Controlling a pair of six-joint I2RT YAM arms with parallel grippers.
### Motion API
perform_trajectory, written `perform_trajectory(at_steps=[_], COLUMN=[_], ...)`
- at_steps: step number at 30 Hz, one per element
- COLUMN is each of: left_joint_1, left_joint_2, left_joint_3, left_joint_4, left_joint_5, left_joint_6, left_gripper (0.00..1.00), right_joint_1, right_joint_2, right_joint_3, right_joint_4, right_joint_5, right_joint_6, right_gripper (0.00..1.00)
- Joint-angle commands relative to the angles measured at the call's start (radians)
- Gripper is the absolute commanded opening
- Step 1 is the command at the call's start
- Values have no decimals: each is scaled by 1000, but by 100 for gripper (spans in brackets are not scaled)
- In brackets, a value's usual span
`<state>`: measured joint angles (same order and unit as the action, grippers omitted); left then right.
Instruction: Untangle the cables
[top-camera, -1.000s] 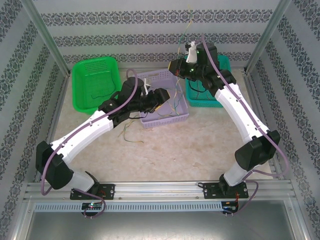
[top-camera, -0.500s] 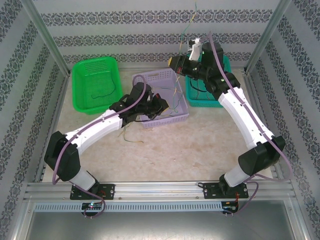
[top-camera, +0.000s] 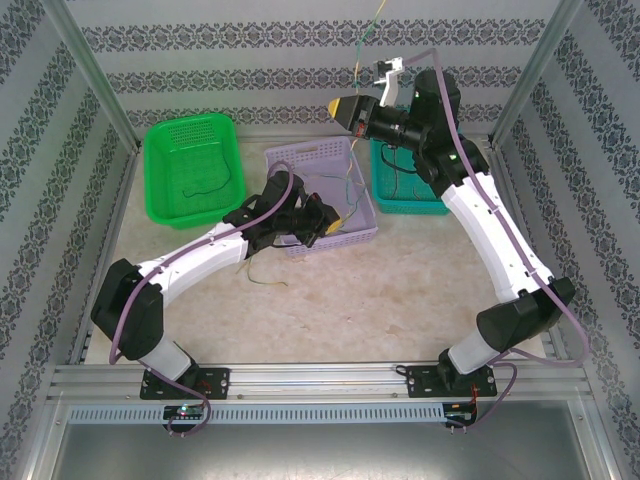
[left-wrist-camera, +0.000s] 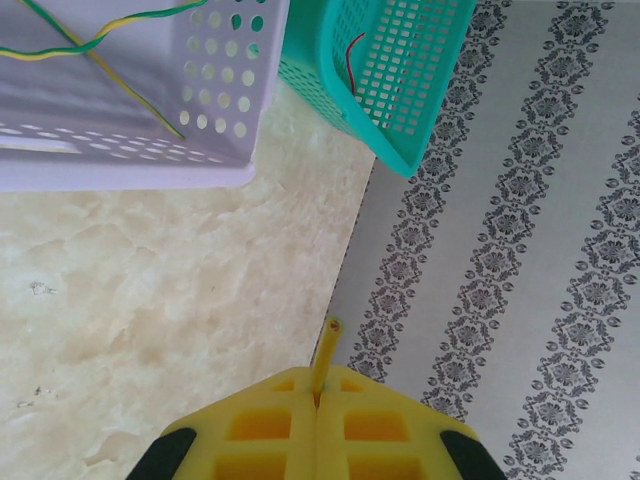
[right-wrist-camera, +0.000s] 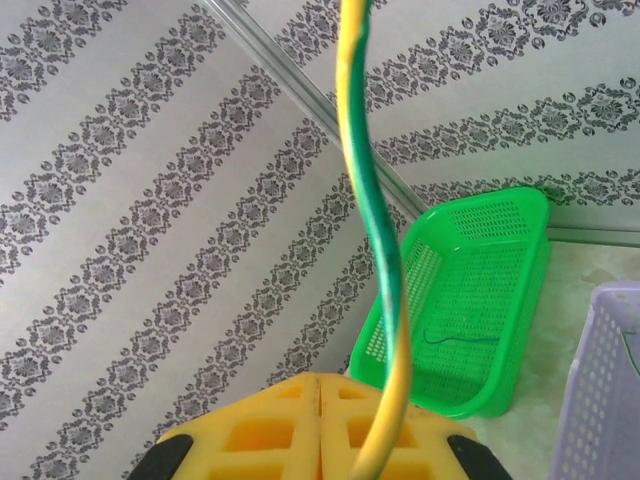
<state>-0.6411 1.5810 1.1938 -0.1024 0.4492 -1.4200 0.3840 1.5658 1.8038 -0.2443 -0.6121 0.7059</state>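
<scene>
Partway: right gripper (right-wrist-camera: 320, 385) clamps yellow-green cable (right-wrist-camera: 372, 220) rising above it, left gripper (left-wrist-camera: 317, 405) pinches a yellow end (left-wrist-camera: 326, 350); cables (left-wrist-camera: 100, 38) ahead in basket (left-wrist-camera: 130, 168) lie crossed.

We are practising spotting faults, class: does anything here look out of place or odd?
Yes. A thin wire lies loose on the table just in front of the purple basket, outside every basket. It may have spilled out.

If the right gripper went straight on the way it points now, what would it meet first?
Probably the patterned wall, near the metal post; the green basket lies off that line. Depth is unclear.
</scene>
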Motion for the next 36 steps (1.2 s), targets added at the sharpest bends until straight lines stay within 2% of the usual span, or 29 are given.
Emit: perform_trajectory(at_steps=[1, 6, 12, 16, 25, 36], left_joint_1=[0, 0, 0, 1, 15, 18], left_joint_2=[26, 22, -9, -41, -125, -176], left_joint_3=[-50, -59, -99, -161, -302, -347], left_joint_4=[-153, -170, -145, -110, -61, -12], left_joint_5=[-6, -3, -9, -22, -70, -80], left_joint_6=[-13, -19, -61, -117, -231, -259], left_gripper=[0, 0, 0, 0, 0, 0], right_joint_1=[3, -3, -22, -57, -150, -175], right_joint_2=[-60, -92, -141, -138, -133, -121], right_joint_3=[103, 110, 78, 124, 160, 130], right_joint_4=[129, 123, 163, 158, 179, 166], right_joint_5=[-8, 59, 195, 251, 279, 288], right_joint_6=[-4, -51, -90, -95, -70, -49], right_gripper=[0, 0, 0, 0, 0, 0])
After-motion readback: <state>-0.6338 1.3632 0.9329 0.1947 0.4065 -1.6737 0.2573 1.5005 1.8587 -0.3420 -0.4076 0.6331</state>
